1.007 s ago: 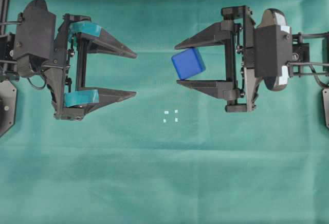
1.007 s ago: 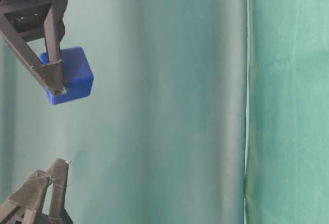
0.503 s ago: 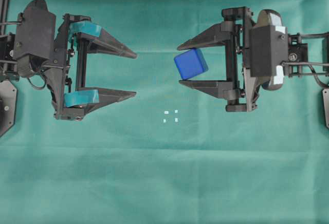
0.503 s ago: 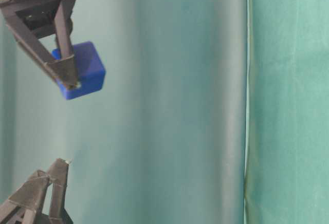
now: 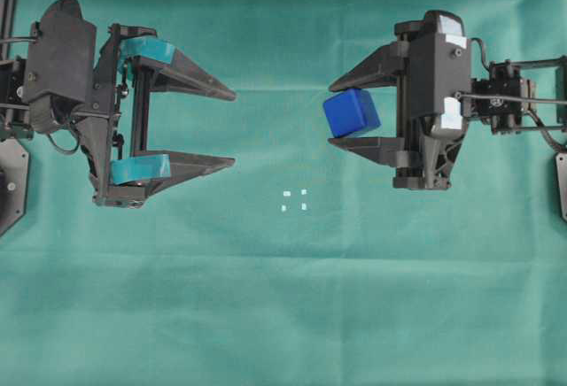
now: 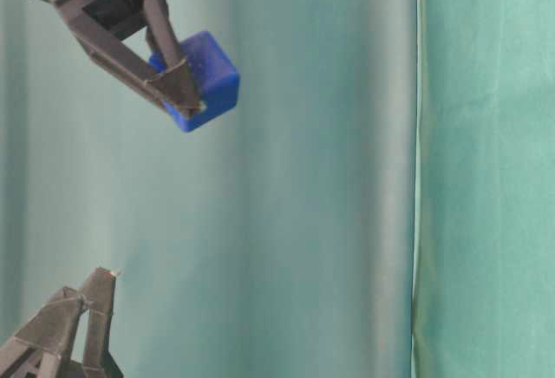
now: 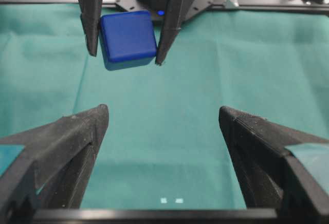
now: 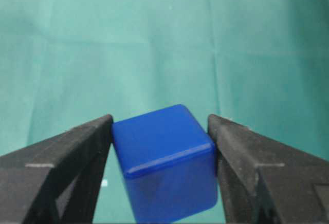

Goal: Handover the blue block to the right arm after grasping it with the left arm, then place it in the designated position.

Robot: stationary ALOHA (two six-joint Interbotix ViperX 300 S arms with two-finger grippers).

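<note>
Tilting downward since the earlier frame, the all-black right gripper (image 5: 335, 113) is clamping the small glossy blue plastic cube (image 5: 351, 112) between its jaws; the teal-taped left gripper (image 5: 232, 129) is standing fully spread, holding nothing.

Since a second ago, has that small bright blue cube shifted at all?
Yes. In the overhead view the small bright blue cube has moved rightward, away from the four tiny white marks, carried in the all-black right end effector.

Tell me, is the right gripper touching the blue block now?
Touching. In the right wrist view, both black fingers of the right gripper press against opposite sides of the blue block, with no gap visible on either side.
</note>
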